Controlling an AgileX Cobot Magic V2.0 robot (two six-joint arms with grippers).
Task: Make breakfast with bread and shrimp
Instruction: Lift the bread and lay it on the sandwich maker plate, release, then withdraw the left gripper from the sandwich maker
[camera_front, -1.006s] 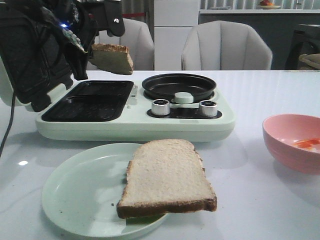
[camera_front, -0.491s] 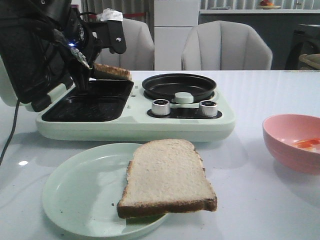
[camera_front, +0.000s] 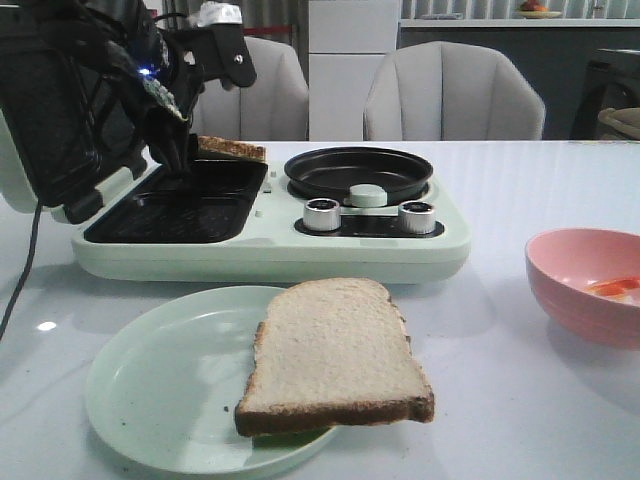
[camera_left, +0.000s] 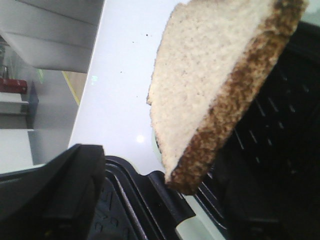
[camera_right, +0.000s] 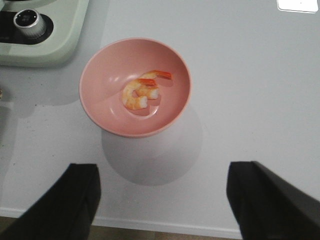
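Note:
One bread slice (camera_front: 232, 149) lies nearly flat, resting on the back rim of the black grill plate (camera_front: 180, 205). My left gripper (camera_front: 178, 150) is at its left edge. In the left wrist view the slice (camera_left: 215, 85) hangs between my spread fingers, clear of the left finger (camera_left: 55, 195); my left gripper (camera_left: 165, 200) looks open. The second slice (camera_front: 335, 355) lies on the pale green plate (camera_front: 150, 390). The shrimp (camera_right: 140, 92) lies in the pink bowl (camera_right: 110, 115) (camera_front: 575, 290), also seen at the front view's right edge. My right gripper (camera_right: 162, 200) is open and empty above the table beside the bowl.
The pale green breakfast maker (camera_front: 270, 255) stands behind the plate with its lid (camera_front: 50, 110) open at the left. It has a round black pan (camera_front: 358, 170), two silver dials (camera_front: 322, 215) and a pale green knob (camera_front: 367, 195). Chairs stand behind the table.
My left gripper came down and back with the bread. The slice went from high and tilted to nearly flat on the grill plate's back rim. The right side has not changed.

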